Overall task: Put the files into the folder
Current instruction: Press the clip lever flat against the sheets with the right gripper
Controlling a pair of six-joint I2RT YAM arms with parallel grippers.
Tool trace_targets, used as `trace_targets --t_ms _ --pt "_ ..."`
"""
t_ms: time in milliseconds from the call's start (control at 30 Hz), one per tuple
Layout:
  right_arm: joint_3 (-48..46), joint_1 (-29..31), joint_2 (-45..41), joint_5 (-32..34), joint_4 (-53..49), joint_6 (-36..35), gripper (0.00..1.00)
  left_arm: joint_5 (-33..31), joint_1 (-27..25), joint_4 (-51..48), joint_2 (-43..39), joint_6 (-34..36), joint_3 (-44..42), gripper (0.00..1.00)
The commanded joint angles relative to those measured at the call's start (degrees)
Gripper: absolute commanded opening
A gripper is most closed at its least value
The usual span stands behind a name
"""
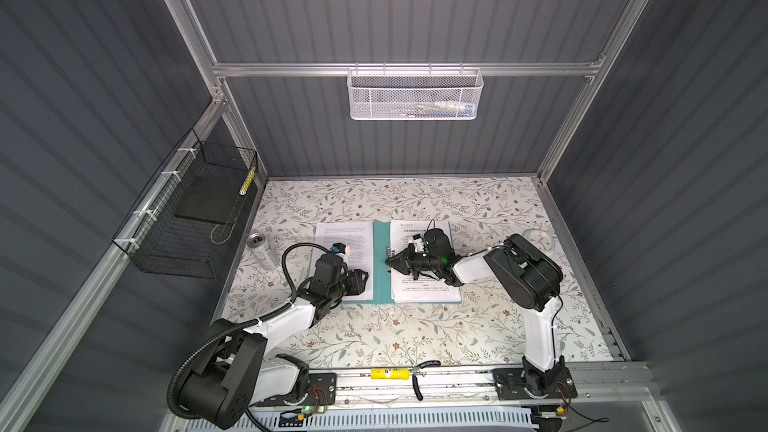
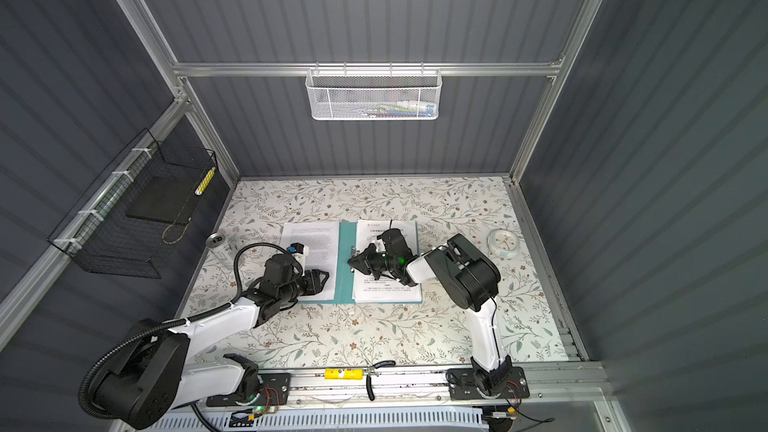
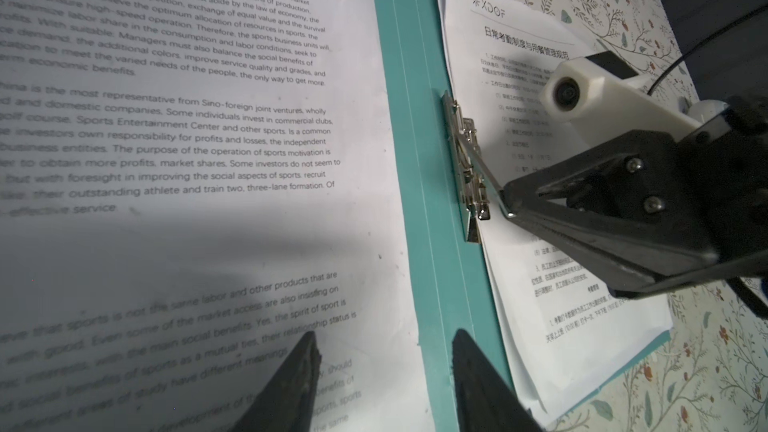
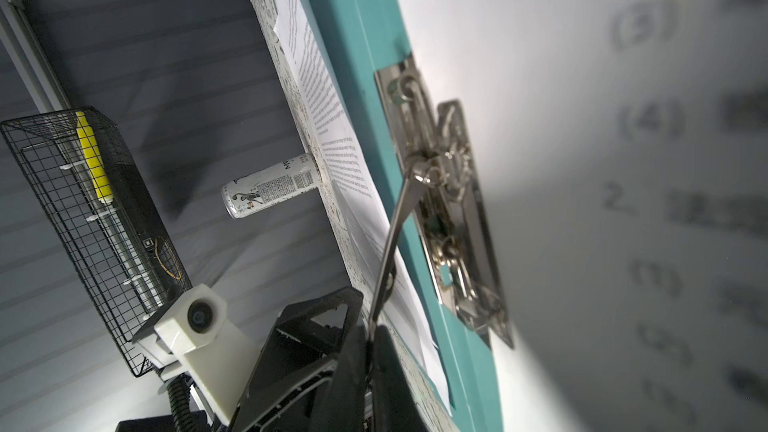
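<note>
the thin teal-green document folder (image 1: 380, 284) lies opened flat in the middle of the flower-patterned tabletop (image 1: 415, 338), its spine running away from the arms. on its left cover rests a white sheet of dense english text (image 1: 357, 234), lying square to the cover's edges. on its right cover sits a small stack of white sheets headed with a logo and title (image 1: 424, 290). the stack's inner edge is tucked under the shiny metal clip bar (image 3: 467, 168) beside the spine, and in the left wrist view its lower corners fan out a little.

the right gripper (image 4: 370, 328) reaches in from the right, low over the stack. its two black fingers are pressed together on the free end of a thin silver metal lever (image 4: 395, 234), which slants up off the clip bar and is hinged to the bar at its other end.

the left gripper (image 3: 384, 342) hangs low over the near part of the left sheet, close to the spine. its fingers are spread with nothing between them, one tip above the paper and the other above the teal strip. i can't tell whether they touch down.

a tall silver drinks can (image 1: 262, 249) stands off to the folder's left, near the table edge. a round white clock (image 1: 539, 241) sits beyond the right arm.
</note>
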Motion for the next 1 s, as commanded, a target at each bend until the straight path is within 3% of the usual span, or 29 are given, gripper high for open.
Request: trace_targets --t_ms 0,367,767,967 --pt "-1.21 0.12 0.66 -0.45 0.08 -0.73 0.08 0.05 0.37 1.78 1.47 -0.9 -1.2 0.53" --pt "-0.81 -1.34 0.85 -2.76 -12.9 -9.09 0.08 1.32 0.63 4.36 6.72 -1.43 -1.2 0.53" --pt "3.55 -2.51 -0.22 1.56 -33.98 -22.42 0.07 1.1 1.24 4.09 5.41 -1.72 -1.65 0.53" --pt "4.72 -2.6 0.25 3.9 -38.56 -25.56 0.07 1.64 1.73 4.45 5.48 -1.64 -1.74 0.53"
